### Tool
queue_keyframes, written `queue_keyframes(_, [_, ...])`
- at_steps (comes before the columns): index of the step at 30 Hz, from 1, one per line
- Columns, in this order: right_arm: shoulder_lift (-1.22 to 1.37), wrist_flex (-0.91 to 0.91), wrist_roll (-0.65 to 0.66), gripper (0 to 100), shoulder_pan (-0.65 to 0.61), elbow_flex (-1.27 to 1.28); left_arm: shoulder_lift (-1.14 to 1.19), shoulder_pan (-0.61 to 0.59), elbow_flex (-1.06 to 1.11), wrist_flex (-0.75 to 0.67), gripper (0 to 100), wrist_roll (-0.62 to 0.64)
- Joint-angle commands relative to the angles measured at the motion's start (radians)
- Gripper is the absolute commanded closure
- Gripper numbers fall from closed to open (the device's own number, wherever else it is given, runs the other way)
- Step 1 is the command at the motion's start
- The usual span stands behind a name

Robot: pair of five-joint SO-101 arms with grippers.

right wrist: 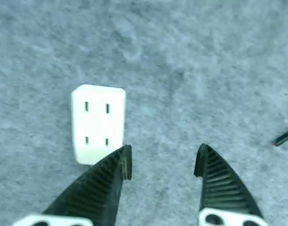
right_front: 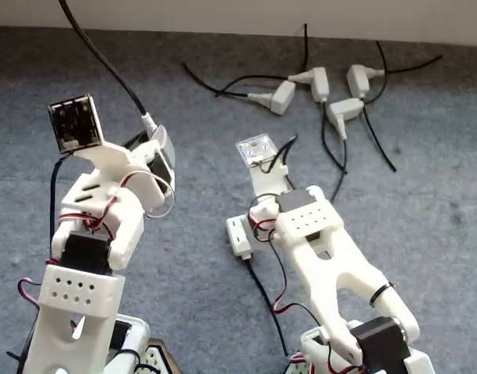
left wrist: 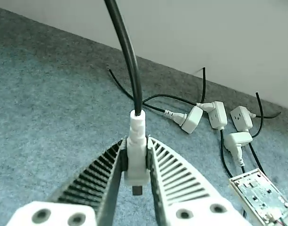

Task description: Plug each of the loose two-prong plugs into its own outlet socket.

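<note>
Fingers [left wrist: 177,169] of the left gripper [left wrist: 137,141] are clamped on a white two-prong plug [left wrist: 137,162] (prongs down for insertion); the right gripper [right wrist: 164,149] is spread wide.

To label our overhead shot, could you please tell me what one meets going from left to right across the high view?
Left arm's camera board → black-corded plug held by that arm → white outlet block → right arm. The far cluster of plugs overlaps the right arm's span, so I omit it.
</note>
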Motion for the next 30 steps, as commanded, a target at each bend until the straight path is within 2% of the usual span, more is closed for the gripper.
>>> queue_keyframes(1, [-0.038,-0.008,-0.061,77.6,-0.091,-0.045,-0.059,0.030,0.059,-0.084,99,-0.028])
queue_keyframes(9, [-0.028,-0.102,-0.068,77.6,-0.124,-0.035,-0.030,0.039,0.171,-0.256,99,-0.026])
queue_keyframes(13, [-0.027,-0.114,-0.121,77.6,-0.124,-0.015,-0.025,0.042,0.205,-0.334,99,-0.026])
queue_keyframes(23, [-0.025,-0.268,-0.120,77.6,-0.130,0.124,-0.031,0.042,0.200,-0.341,99,-0.026])
queue_keyframes(30, [0.110,-0.318,-0.120,77.6,-0.211,0.156,-0.031,0.042,0.200,-0.341,99,-0.025])
